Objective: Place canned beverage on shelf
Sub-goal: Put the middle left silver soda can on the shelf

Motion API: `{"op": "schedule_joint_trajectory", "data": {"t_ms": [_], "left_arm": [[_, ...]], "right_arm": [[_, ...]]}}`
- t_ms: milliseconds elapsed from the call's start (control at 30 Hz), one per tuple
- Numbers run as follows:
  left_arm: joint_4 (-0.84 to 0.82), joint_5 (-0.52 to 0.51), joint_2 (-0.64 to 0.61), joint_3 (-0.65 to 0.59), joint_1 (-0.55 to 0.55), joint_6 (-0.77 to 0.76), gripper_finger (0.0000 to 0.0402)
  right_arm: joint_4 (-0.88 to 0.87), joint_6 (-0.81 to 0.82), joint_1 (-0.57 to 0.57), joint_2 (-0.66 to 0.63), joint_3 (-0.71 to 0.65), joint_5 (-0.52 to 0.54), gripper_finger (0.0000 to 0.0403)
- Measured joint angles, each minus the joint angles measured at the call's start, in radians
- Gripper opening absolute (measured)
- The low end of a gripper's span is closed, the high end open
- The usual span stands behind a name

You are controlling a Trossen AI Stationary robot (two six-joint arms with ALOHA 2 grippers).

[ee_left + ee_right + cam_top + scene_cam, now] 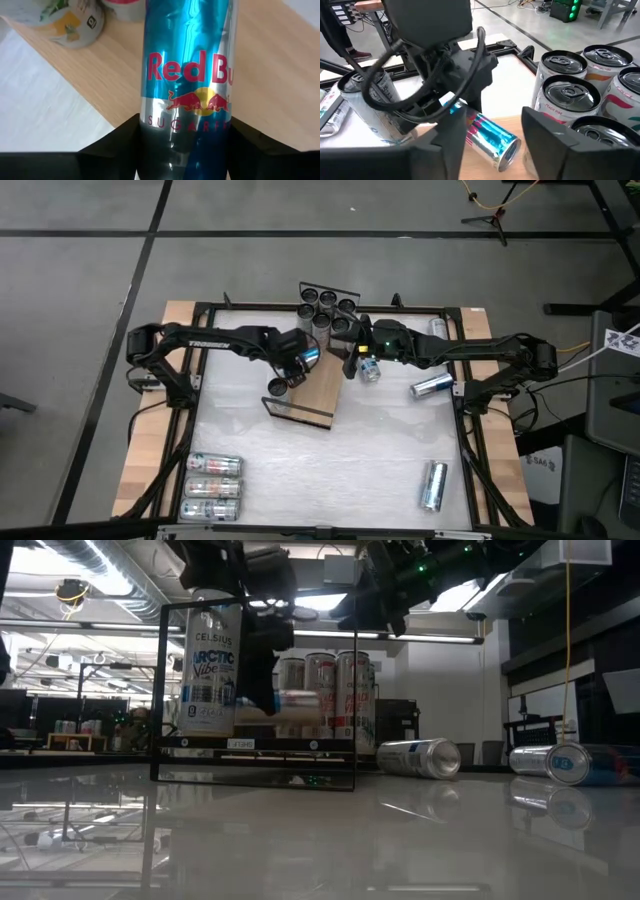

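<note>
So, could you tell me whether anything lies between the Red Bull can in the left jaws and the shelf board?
Nothing visible does. The left gripper holds the Red Bull can directly over bare wood of the shelf; all but one of the upright cans stand clustered at the far end.

A blue Red Bull can (187,75) lies sideways above the light-wood shelf (318,388).

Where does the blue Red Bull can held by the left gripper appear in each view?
High: blue Red Bull can, centre, over shelf.
Low: upper centre, mostly behind left gripper.
Left wrist: centre.
Right wrist: lower centre.
Shared landmark: upright cans.
</note>
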Motion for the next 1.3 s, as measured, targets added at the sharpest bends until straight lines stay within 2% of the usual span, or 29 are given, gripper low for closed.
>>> {"op": "schedule_joint_trajectory", "data": {"t_ms": [133, 300, 500, 700, 833, 1100, 1300], "left_arm": [[0.002, -0.003, -0.031, 0.0, -0.016, -0.003, 0.0209], [0.004, -0.031, -0.074, 0.0, -0.036, -0.003, 0.0209], [0.027, -0.095, -0.114, 0.0, -0.071, 0.001, 0.0209], [0.143, -0.151, -0.116, 0.0, -0.11, 0.012, 0.0209], [0.237, -0.239, -0.116, 0.0, -0.134, 0.031, 0.0209], [0.353, -0.336, -0.116, 0.0, -0.173, 0.068, 0.0209], [0.462, -0.371, -0.116, 0.0, -0.215, 0.139, 0.0209]], "right_arm": [[0.0, -0.001, 0.0, 0.0, 0.0, 0.0, 0.023], [-0.035, -0.002, 0.0, 0.0, 0.02, -0.04, 0.0247], [-0.287, -0.046, 0.001, 0.0, 0.18, -0.09, 0.025], [-0.584, -0.111, 0.001, 0.0, 0.363, -0.09, 0.025], [-0.719, -0.11, 0.001, 0.0, 0.463, -0.088, 0.025], [-0.859, -0.108, 0.0, 0.0, 0.589, -0.077, 0.025], [-0.881, -0.108, 0.0, 0.0, 0.604, -0.076, 0.025]]}}
